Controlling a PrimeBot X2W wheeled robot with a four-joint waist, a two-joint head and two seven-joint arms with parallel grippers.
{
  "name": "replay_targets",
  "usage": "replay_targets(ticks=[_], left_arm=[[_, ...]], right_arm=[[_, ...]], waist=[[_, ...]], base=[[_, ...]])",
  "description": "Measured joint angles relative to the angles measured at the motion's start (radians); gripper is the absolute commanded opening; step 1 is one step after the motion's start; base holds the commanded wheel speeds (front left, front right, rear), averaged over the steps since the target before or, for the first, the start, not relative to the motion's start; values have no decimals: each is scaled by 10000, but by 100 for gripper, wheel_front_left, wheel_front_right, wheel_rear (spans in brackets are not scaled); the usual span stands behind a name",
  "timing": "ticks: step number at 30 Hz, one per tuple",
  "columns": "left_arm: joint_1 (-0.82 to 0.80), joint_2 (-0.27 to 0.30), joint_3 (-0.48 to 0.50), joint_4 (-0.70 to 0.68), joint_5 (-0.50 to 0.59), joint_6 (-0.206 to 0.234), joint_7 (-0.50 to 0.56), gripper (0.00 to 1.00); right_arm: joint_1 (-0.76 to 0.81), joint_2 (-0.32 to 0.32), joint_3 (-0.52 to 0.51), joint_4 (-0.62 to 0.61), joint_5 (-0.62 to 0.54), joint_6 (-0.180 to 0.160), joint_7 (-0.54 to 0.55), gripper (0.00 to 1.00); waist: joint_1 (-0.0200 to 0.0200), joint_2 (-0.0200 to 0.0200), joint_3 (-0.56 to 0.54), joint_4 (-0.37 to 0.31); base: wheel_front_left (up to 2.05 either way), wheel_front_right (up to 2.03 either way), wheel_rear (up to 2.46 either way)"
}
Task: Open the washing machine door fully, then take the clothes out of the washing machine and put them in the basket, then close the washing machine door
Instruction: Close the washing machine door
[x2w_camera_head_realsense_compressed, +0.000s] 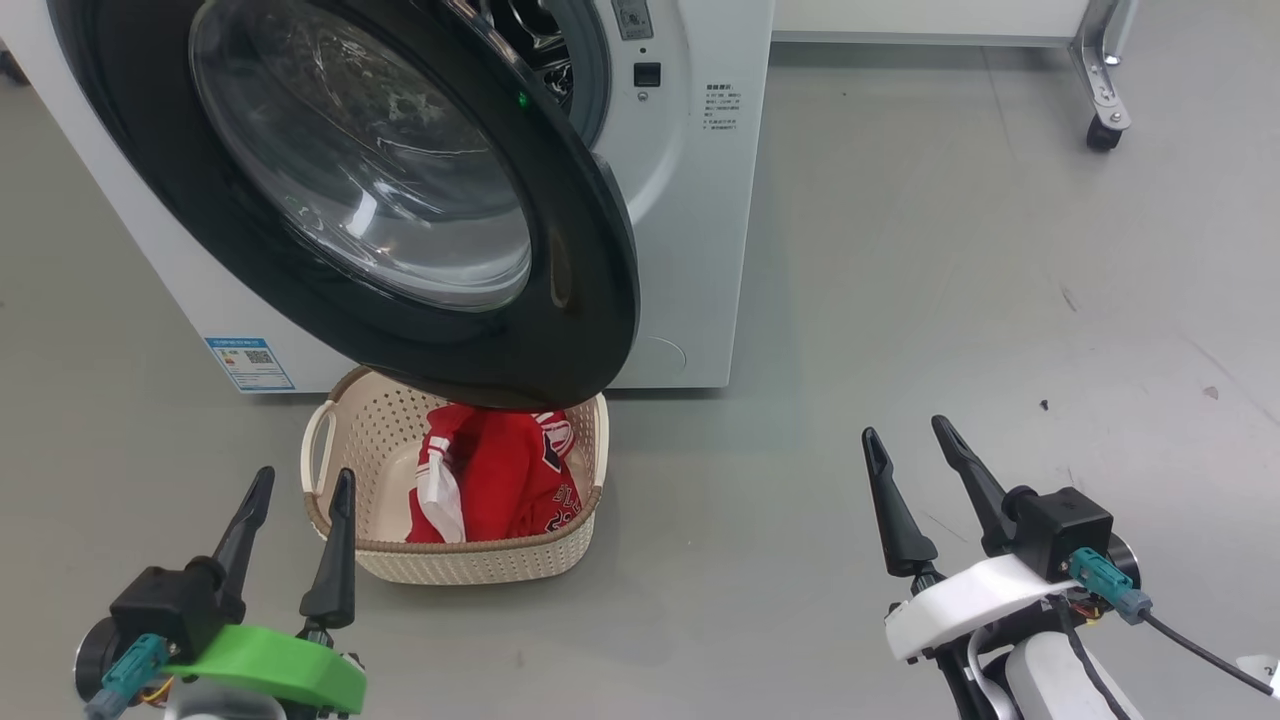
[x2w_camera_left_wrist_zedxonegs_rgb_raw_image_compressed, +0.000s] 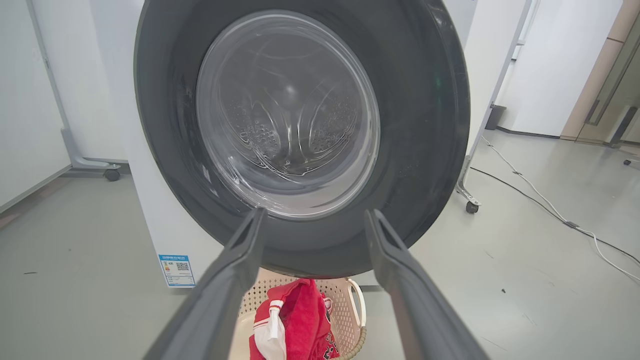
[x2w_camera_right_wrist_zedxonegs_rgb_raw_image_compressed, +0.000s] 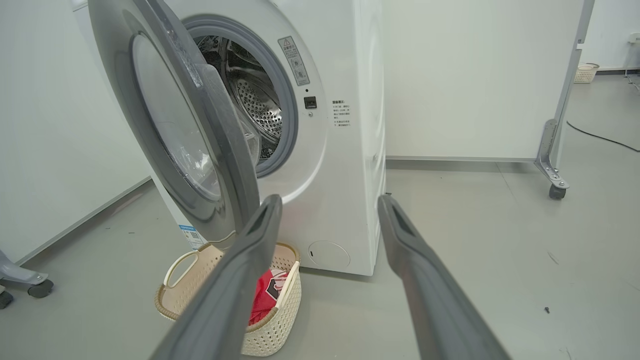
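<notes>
Hanging partly open on the washer (x2w_camera_head_realsense_compressed: 690, 250), the door (x2w_camera_head_realsense_compressed: 370, 170) is seen over the basket (x2w_camera_head_realsense_compressed: 470, 562), in which the clothes (x2w_camera_head_realsense_compressed: 500, 475) are heaped. Left gripper (x2w_camera_head_realsense_compressed: 305, 472) and right gripper (x2w_camera_head_realsense_compressed: 904, 427) are held spread, empty, apart from all.

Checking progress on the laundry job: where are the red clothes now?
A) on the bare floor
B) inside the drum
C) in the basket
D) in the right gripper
C: the red clothes lie inside the basket, below the open door.
</notes>
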Motion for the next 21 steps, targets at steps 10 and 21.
replay_targets(ticks=[10, 21], left_arm=[[84, -224, 119, -42, 184, -23, 0, 100], [192, -324, 194, -40, 357, -146, 0, 100]], right_arm=[[21, 0, -48, -6, -2, 0, 0, 100], [64, 0, -50, -35, -2, 0, 0, 100]], waist=[[0, 0, -75, -46], [0, 0, -118, -102]], base=[[0, 0, 0], [0, 0, 0]])
